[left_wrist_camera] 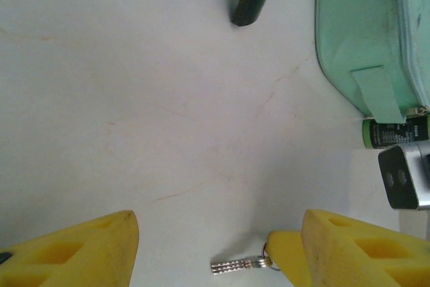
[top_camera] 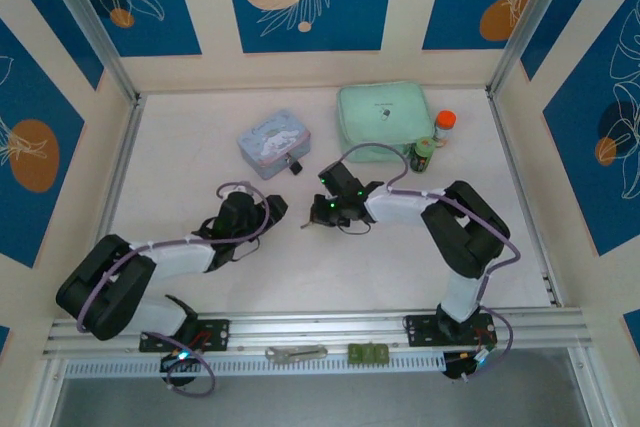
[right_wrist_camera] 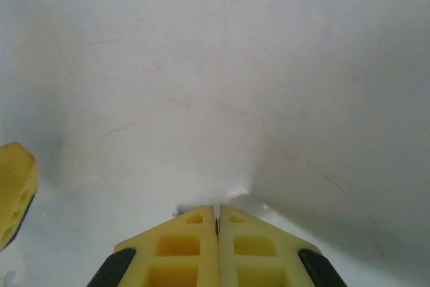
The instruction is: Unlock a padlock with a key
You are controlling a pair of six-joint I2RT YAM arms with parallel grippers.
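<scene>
The padlock (left_wrist_camera: 250, 3), a small black body on a thin silver shackle, hangs off the front of the pale blue tin (top_camera: 273, 143) and shows in the top view as a dark speck (top_camera: 295, 163). The key (left_wrist_camera: 235, 265), a tiny silvery bunch, is held above the white table. Its ring end disappears into the yellow fingertips (left_wrist_camera: 285, 258) of my right gripper (right_wrist_camera: 216, 210), which is shut on it with a thin dark sliver between the pads. My left gripper (left_wrist_camera: 218, 225) hovers open just left of the key, straddling it, and holds nothing.
A mint green pouch (top_camera: 383, 114) lies at the back right, with a green bottle (top_camera: 423, 154) and an orange-capped bottle (top_camera: 444, 125) beside it. A grey metal tool (top_camera: 296, 353) rests on the front rail. Both grippers (top_camera: 290, 215) nearly meet at mid table.
</scene>
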